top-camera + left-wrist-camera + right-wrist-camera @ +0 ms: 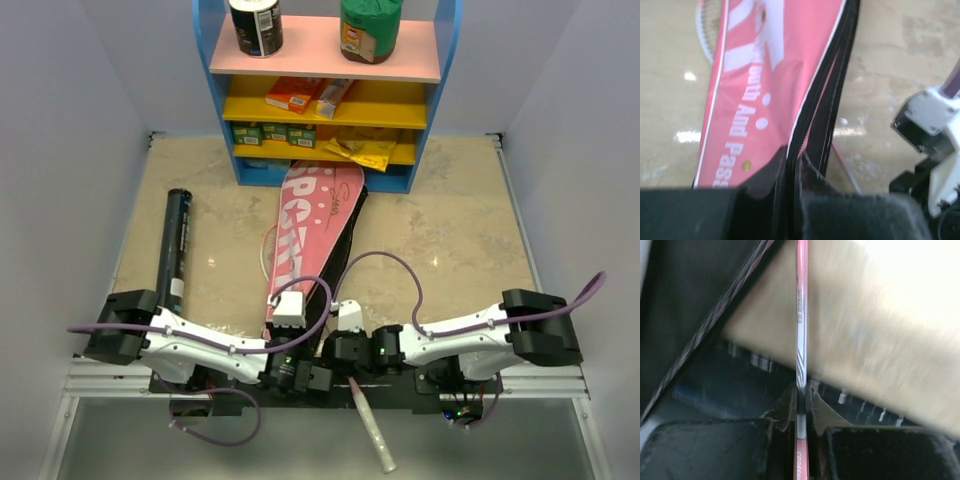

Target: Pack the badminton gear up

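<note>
**Top view:** The pink bag (312, 225) lies lengthwise on the bench (450, 250), its far end against the foot of the shelf unit (440, 100), its near end between the left arm (200, 340) and the right arm (470, 335). The black tube (176, 245) lies well apart to the left. A racket's white handle (373, 432) overhangs the bench's near edge. Open bench lies right of the bag. The shelf unit blocks any slide forward.

**Left wrist view:** The left jaws are pinched tight on the bag's black zip edge (812, 100). A thin pink shaft (845, 167) runs just beside the opening. Should that pinch slip, the mouth would likely fall shut.

**Right wrist view:** The right jaws are closed on the racket shaft (801, 315), beside the bag's dark side (690, 300). The blur hides how far the head is in. A thin shaft may twist in the grip, and the head could snag the zip.
</note>
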